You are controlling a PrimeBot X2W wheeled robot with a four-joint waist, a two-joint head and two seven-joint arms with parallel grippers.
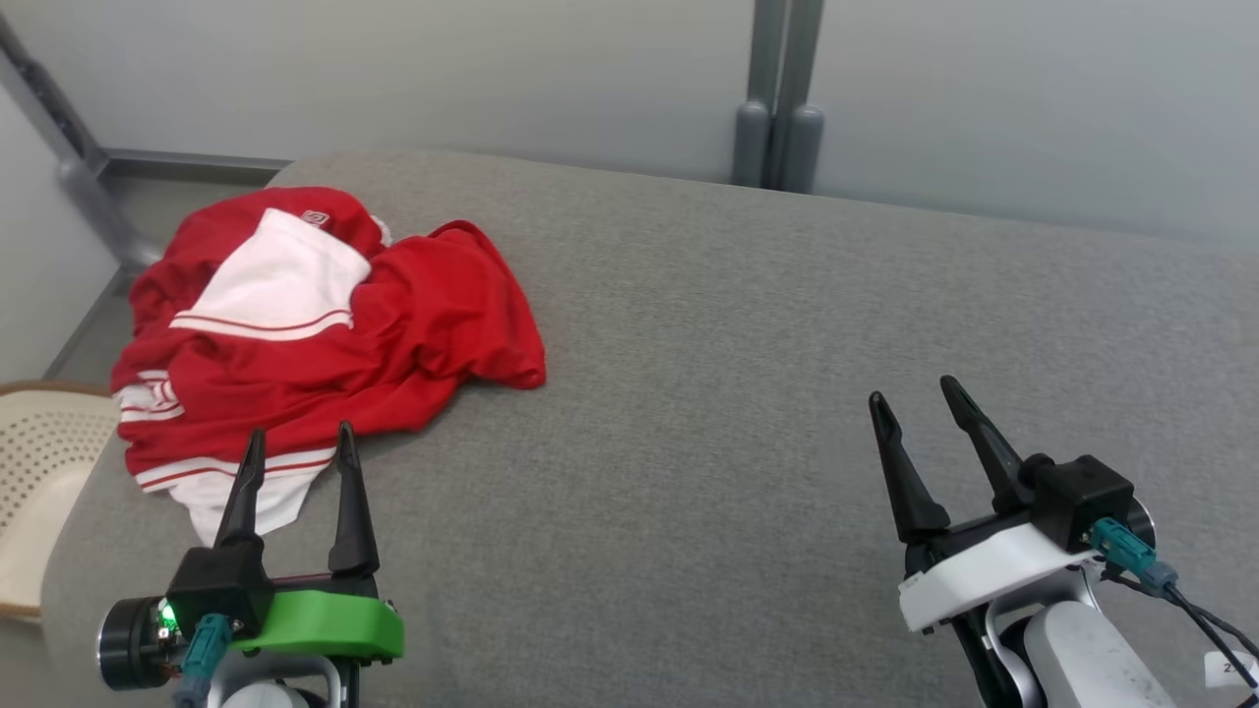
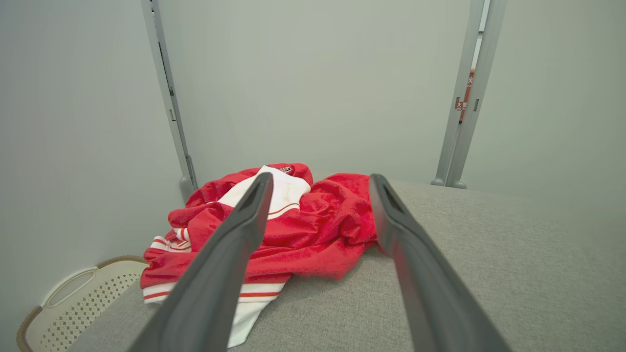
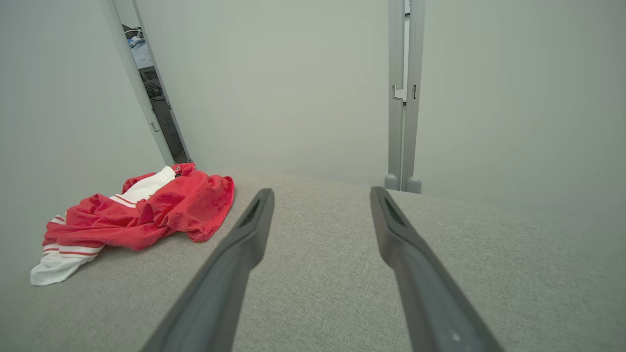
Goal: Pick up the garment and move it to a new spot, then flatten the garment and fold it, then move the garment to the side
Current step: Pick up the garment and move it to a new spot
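Observation:
The garment is a red top with white panels and red-and-white striped edges, lying crumpled at the far left of the grey padded table. My left gripper stands open just in front of the garment's near edge, nothing between its fingers. In the left wrist view the garment lies ahead, past the fingertips of the left gripper. My right gripper is open over bare table at the right, far from the cloth. The right wrist view has the garment at the left and the right gripper empty.
A cream perforated basket sits beside the table's left edge, also seen low in the left wrist view as the basket. Grey partition walls with metal posts close the back. Bare table surface stretches from the middle to the right.

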